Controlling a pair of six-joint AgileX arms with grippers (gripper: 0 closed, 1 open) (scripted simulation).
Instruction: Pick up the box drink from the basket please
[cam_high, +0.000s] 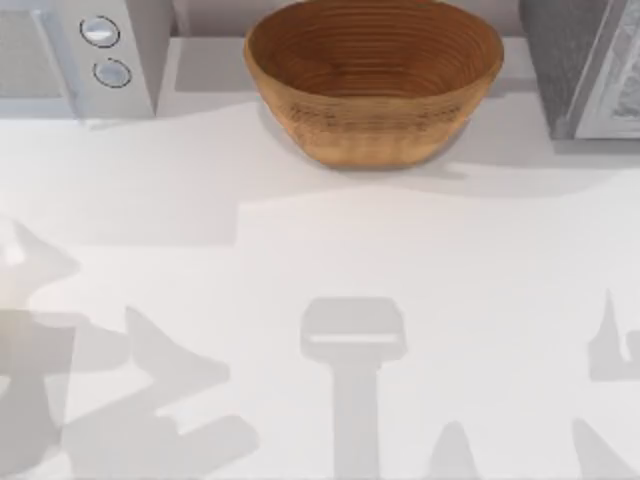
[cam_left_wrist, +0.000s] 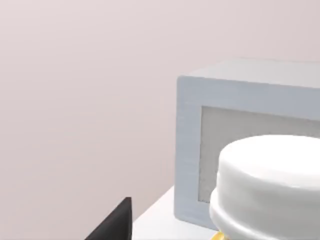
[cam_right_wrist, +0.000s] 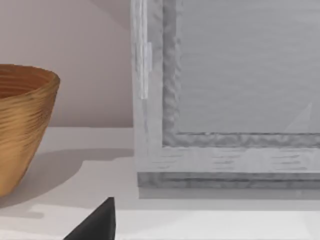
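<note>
Top view: basket (cam_high: 374, 85) sitting at table's far edge, centre, bowl looking bare; box drink's whereabouts not discernible.

Left wrist view: white round cap (cam_left_wrist: 267, 187) looming close before grey-white appliance (cam_left_wrist: 240, 130); yellow sliver beneath, possibly carton. Grip state: cannot tell.

Right wrist view: basket (cam_right_wrist: 22, 125) standing beside grey cabinet (cam_right_wrist: 225, 95); grip state: cannot tell. Advice: confirm the hold before moving on.

You have one round brown woven wicker basket (cam_high: 372, 85) on the white table (cam_high: 300, 260). One grey-white boxy appliance (cam_high: 75, 55) carries two round knobs (cam_high: 99, 32). One grey textured cabinet (cam_high: 585, 65) stands at the right.
</note>
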